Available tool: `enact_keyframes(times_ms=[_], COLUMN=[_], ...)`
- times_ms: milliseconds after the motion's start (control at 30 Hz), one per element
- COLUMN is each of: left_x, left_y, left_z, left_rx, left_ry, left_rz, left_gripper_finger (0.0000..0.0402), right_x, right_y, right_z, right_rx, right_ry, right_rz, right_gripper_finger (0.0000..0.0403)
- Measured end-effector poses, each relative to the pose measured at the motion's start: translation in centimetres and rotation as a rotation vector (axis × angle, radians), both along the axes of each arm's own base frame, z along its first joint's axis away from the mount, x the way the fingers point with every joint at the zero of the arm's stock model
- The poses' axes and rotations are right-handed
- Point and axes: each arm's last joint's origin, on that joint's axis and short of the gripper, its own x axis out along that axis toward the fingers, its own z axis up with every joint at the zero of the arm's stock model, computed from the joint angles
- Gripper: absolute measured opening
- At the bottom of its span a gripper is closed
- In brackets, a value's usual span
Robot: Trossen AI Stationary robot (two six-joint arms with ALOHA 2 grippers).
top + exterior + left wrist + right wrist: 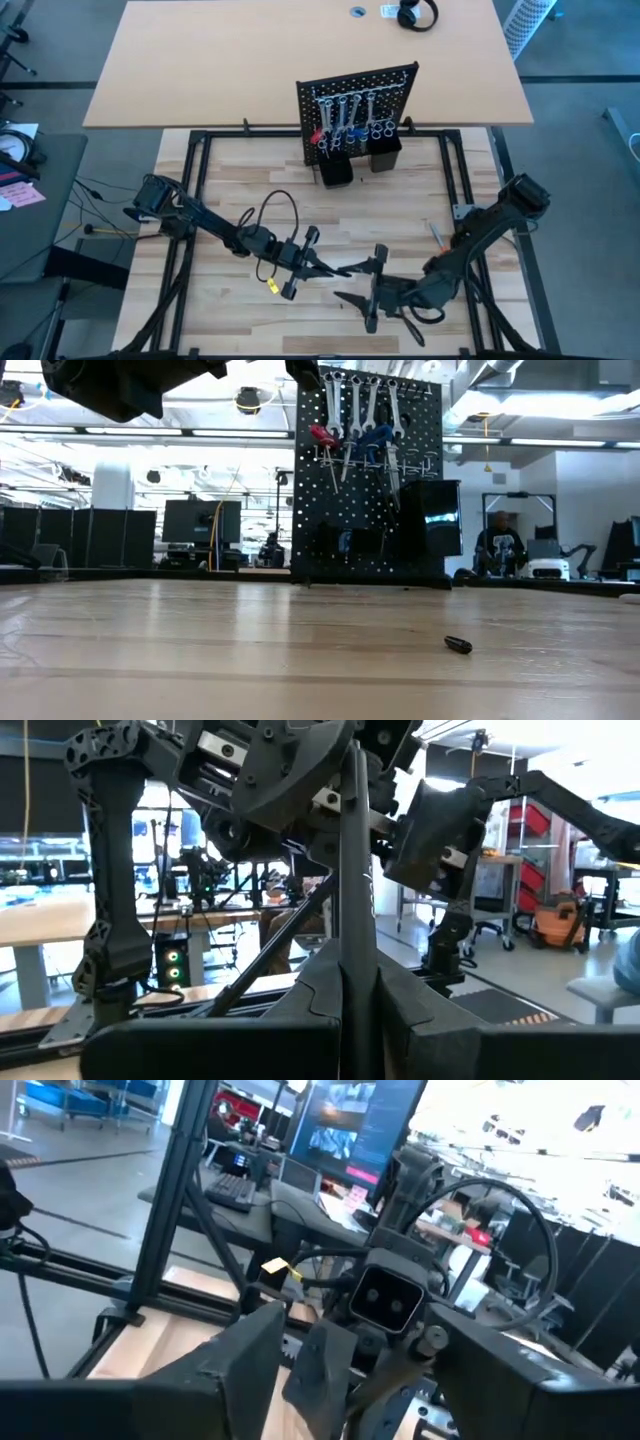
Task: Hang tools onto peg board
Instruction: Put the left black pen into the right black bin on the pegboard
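1. Nearest, the left hand [325, 268] grips a thin dark tool [355, 870], fingers pinched tight.
2. Right hand [365, 297] sits wide open, empty, high above the worktop [230, 180].
3. Handover looks under way; next, carry it to the peg board [355, 100] and line up a hook.

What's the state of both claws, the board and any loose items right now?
left claw: shut on a thin dark tool, kind unclear; near the table's front middle
right claw: open, facing the left claw, close to it
peg board: upright at the table's back edge
hung tools: wrenches, plus red- and blue-handled ones
loose: small dark bit on the table
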Motion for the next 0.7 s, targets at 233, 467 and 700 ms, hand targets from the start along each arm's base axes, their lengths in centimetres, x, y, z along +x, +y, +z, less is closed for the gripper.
enact_keyframes(times_ms=[233,467,700], left_x=[0.0,0.0,0.3], left_y=[-0.1,-0.1,0.2], left_z=[-0.1,-0.1,-0.7], left_rx=[0.004,0.005,-0.012], left_ry=[0.002,0.006,0.088], left_rz=[-0.008,-0.013,0.017], left_gripper_finger=[0.0009,0.0009,0.0054], right_x=[-0.2,-0.2,-1.7], right_y=[0.3,0.2,-0.6], right_z=[0.1,-0.1,2.8], right_rx=[-0.006,-0.011,-0.045], right_ry=[-0.005,0.014,0.019], right_rz=[0.020,-0.027,-0.199], right_gripper_finger=[0.0173,0.0072,0.0041])
